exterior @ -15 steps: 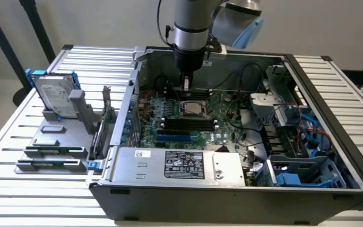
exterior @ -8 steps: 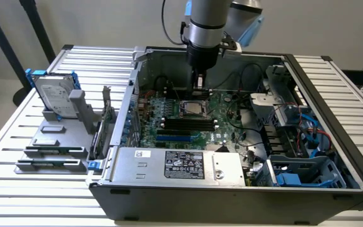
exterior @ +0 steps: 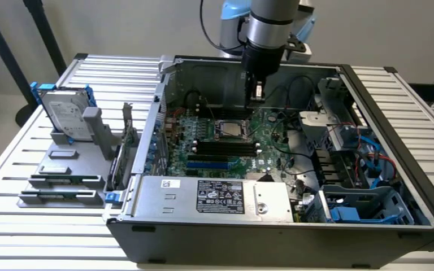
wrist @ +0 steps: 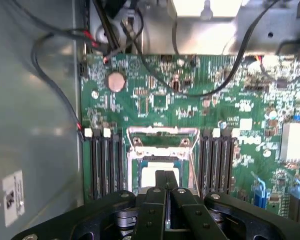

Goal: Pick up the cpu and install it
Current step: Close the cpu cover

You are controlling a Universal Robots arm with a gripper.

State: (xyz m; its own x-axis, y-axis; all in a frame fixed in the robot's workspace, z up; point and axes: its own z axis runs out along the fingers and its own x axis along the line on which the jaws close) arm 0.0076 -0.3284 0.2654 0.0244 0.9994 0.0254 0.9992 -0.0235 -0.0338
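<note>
While the arm reaches down from the upper centre of the exterior view into the open computer case (exterior: 277,234), the tool (exterior: 256,96) is seen above the green board (exterior: 273,144), its two fingers pressed together with nothing pinched between them. The cpu (exterior: 230,129) is found in the middle of that view, lying flat in its socket on the board, just below the tool in the picture. In the wrist view the black fingertips (wrist: 161,185) are seen right over the pale square of the cpu; whether it is touched cannot be told. A metal socket frame (wrist: 162,134) is seen beyond it, and dark memory slots (wrist: 106,162) are set on either side. Toward the exterior view's left, a hard drive (exterior: 65,116) in a blue bracket is stood upright on a grey rack (exterior: 59,197) on the slatted counter (exterior: 13,226).
</note>
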